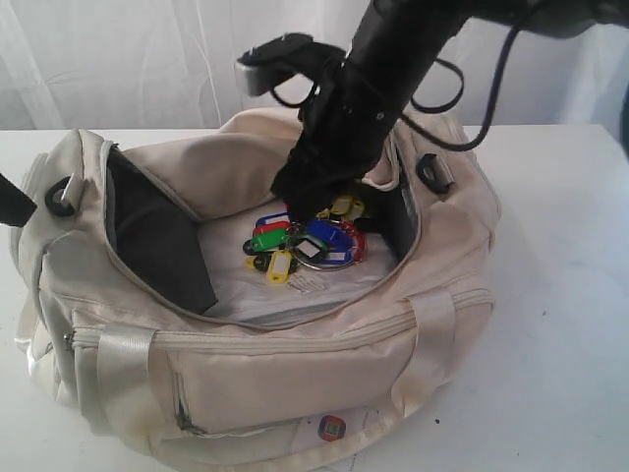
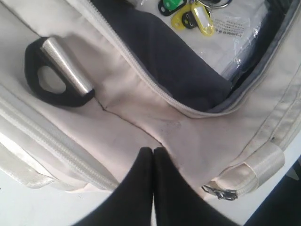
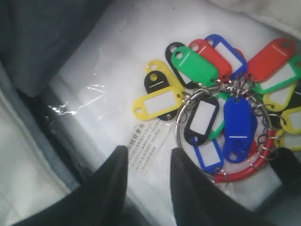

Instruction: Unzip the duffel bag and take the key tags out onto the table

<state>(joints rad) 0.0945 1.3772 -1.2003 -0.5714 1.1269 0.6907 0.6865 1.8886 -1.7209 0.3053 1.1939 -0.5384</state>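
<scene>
Fingers of my right gripper (image 1: pixel 297 202) are down inside the open duffel bag (image 1: pixel 295 364), which sits unzipped on the white table (image 1: pixel 560 324).

Exterior view: the tips hang low over the key tags (image 1: pixel 305 241), a bright bunch on the bag's floor, a little right of middle. I cannot tell whether they touch.

Left wrist view: my left gripper (image 2: pixel 153 157) has its fingers pressed together, tips on the cream fabric at the bag's left end, near a black strap ring (image 2: pixel 32 66). Whether cloth is pinched is unclear.

Right wrist view: my two dark fingers (image 3: pixel 110 188) stand apart with nothing between them, over a clear plastic packet (image 3: pixel 108 61) just beside the bunch.

To do this well, I judge I should shift toward the big metal ring (image 3: pixel 180 115), straddle it or a tag, and close there, not on the slippery packet.
</scene>
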